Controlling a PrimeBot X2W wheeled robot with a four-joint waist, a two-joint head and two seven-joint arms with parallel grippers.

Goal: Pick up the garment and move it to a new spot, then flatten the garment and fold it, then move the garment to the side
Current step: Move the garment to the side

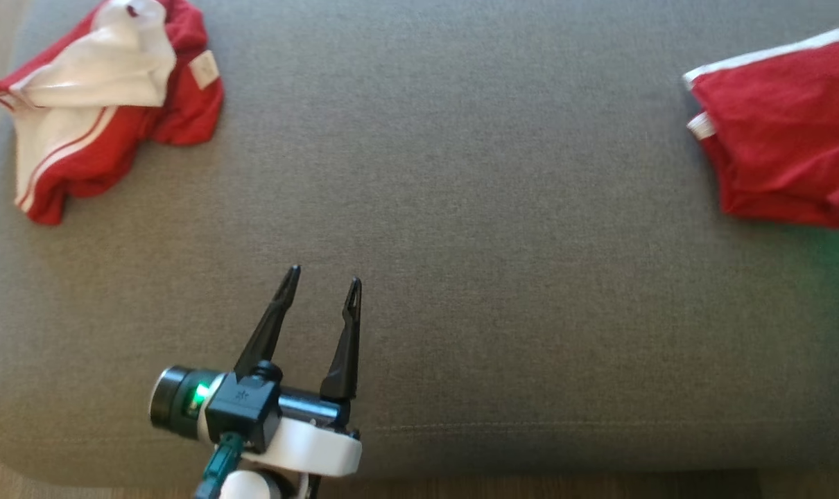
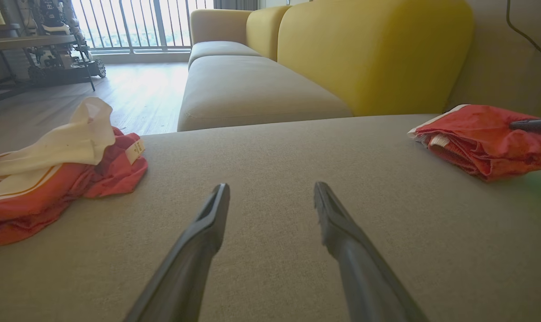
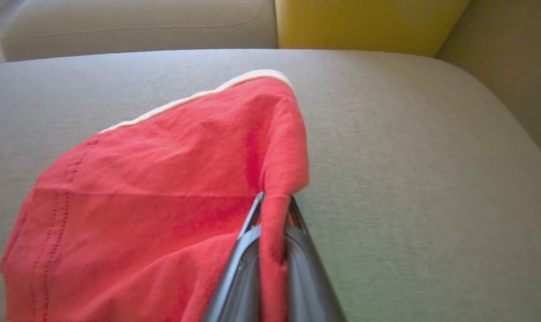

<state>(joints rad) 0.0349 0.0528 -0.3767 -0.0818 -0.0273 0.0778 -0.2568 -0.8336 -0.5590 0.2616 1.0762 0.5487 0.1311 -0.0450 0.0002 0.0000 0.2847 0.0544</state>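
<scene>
I'm looking down on a wide grey cushion [image 1: 461, 208] with a yellow sofa back [image 2: 373, 53] behind it. My right gripper [image 3: 276, 199] is pinched tight on a raised fold of the red garment [image 3: 163, 179], which lies at the cushion's right end, while my left gripper [image 1: 324, 277] hangs over bare fabric near the front edge, fingers spread apart. A crumpled red-and-white garment [image 1: 100, 104] sits at the far left corner, well apart from both.
</scene>
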